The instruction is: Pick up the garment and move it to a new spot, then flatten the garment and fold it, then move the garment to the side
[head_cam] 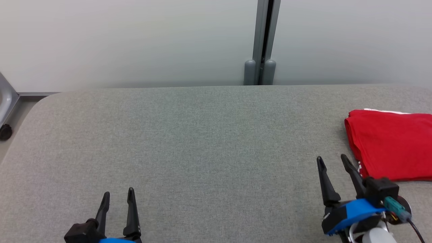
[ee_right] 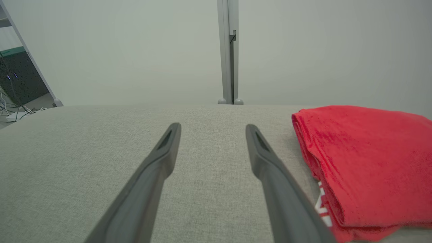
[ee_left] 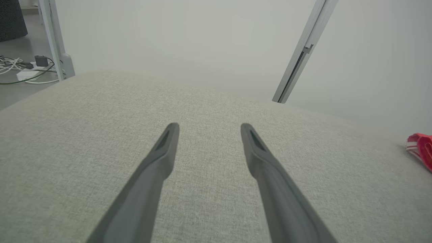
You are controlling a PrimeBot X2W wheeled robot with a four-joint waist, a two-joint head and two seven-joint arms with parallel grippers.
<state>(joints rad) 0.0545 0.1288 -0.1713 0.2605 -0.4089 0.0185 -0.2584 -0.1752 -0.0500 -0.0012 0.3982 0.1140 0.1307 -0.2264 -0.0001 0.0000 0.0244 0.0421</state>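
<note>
The garment [head_cam: 391, 143] is red with white trim and lies folded in a flat stack at the right edge of the grey padded table [head_cam: 202, 135]. My right gripper [head_cam: 332, 158] stands open just left of the garment's near corner, with nothing between its fingers. The right wrist view has the garment [ee_right: 364, 162] beside the right finger, and the gripper [ee_right: 212, 128] is apart from it. My left gripper [head_cam: 118, 194] is open and empty at the lower left, far from the garment. A sliver of the garment [ee_left: 420, 148] appears at the right edge of the left wrist view, beyond the open gripper [ee_left: 209, 126].
A pale partition wall with a grey post [head_cam: 263, 44] runs along the table's far edge. Off the table's left side are a wheeled grey frame [head_cam: 5, 111] and cables on the floor [ee_left: 23, 69].
</note>
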